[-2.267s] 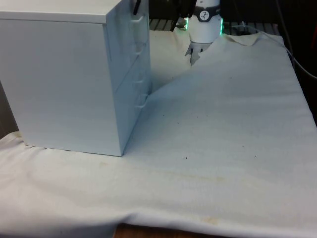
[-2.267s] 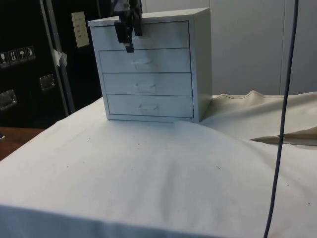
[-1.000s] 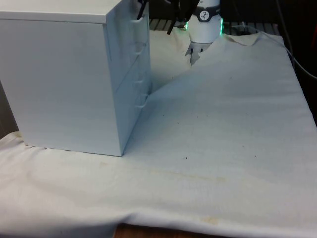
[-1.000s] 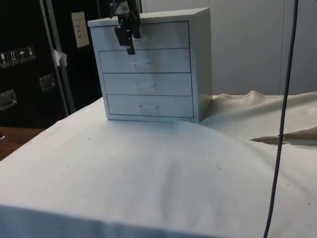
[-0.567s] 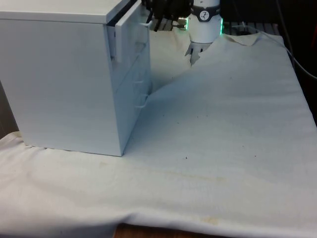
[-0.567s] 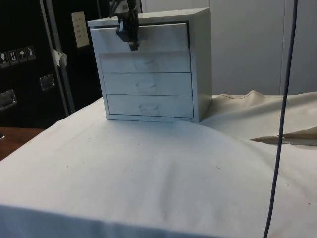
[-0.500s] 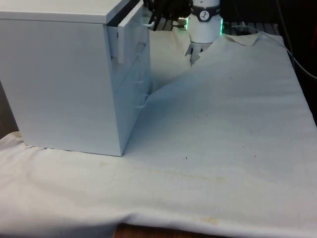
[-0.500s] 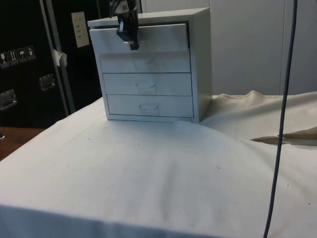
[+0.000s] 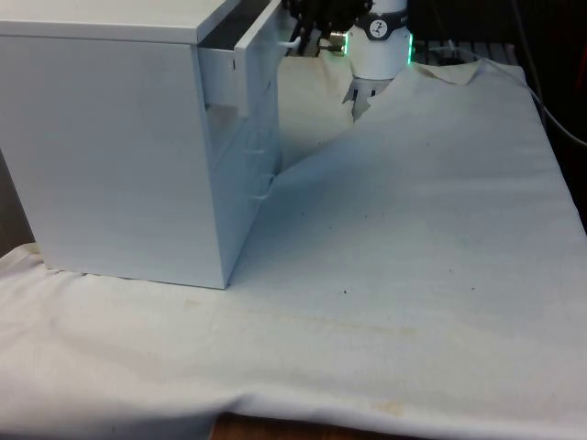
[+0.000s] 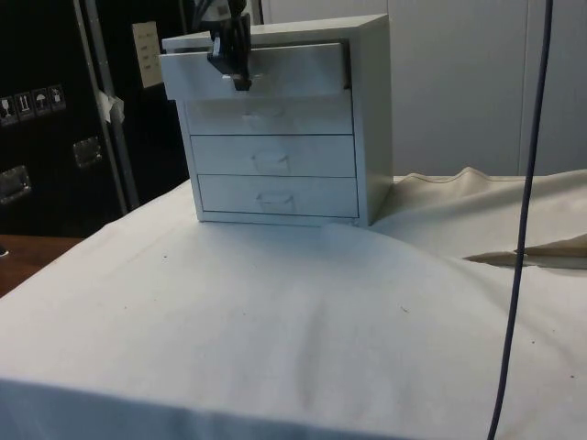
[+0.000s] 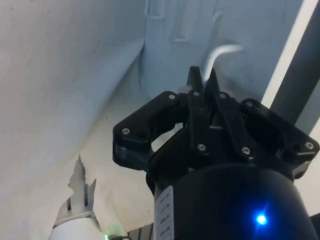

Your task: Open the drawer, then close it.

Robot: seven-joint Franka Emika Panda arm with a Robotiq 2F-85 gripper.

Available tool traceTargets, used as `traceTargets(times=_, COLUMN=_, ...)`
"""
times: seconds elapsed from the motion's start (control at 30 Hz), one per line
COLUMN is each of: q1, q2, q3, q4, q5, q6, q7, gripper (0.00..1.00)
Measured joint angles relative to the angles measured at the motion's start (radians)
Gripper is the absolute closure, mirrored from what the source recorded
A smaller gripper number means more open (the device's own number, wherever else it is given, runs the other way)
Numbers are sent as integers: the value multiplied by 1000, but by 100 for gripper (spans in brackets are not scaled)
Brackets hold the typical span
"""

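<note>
Now the black gripper (image 10: 234, 66) hangs fingertips-down at the chest of drawers' (image 10: 293, 137) top drawer (image 10: 266, 70), fingers pinched together on its white handle (image 11: 220, 55). Seen from the side, the chest stands at twelve o'clock on the table. Since half a second ago the drawer has slid farther out.

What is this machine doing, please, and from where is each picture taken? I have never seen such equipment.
It is a robot arm with a black claw. One camera looks across the table, one stands at the table's side, and one sits on the wrist. On the white cloth stands a white chest of drawers. Its top drawer is pulled partly out; the three below are shut. In the wrist view the claw's fingers are closed on the top drawer's handle.
</note>
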State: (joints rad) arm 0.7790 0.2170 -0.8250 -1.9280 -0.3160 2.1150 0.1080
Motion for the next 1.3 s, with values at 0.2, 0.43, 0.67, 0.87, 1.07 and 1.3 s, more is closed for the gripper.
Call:
traceTargets(times=0.2, q1=8, q2=0, q3=27, q4=16, q5=-1, q6=-28, q7=36, gripper=100)
traceTargets(times=0.43, q1=12, q2=8, q3=50, q4=27, q5=-5, q6=-41, q7=68, gripper=100)
traceTargets(times=0.67, q1=15, q2=32, q3=79, q4=53, q5=-6, q6=-66, q7=104, gripper=100)
traceTargets(times=0.87, q1=18, q2=52, q3=97, q4=74, q5=-7, q6=-87, q7=130, gripper=100)
traceTargets(times=1.07, q1=22, q2=75, q3=116, q4=98, q5=-8, q6=-109, q7=157, gripper=100)
traceTargets(times=1.3, q1=25, q2=93, q3=139, q4=122, q5=-9, q6=-131, q7=184, gripper=100)
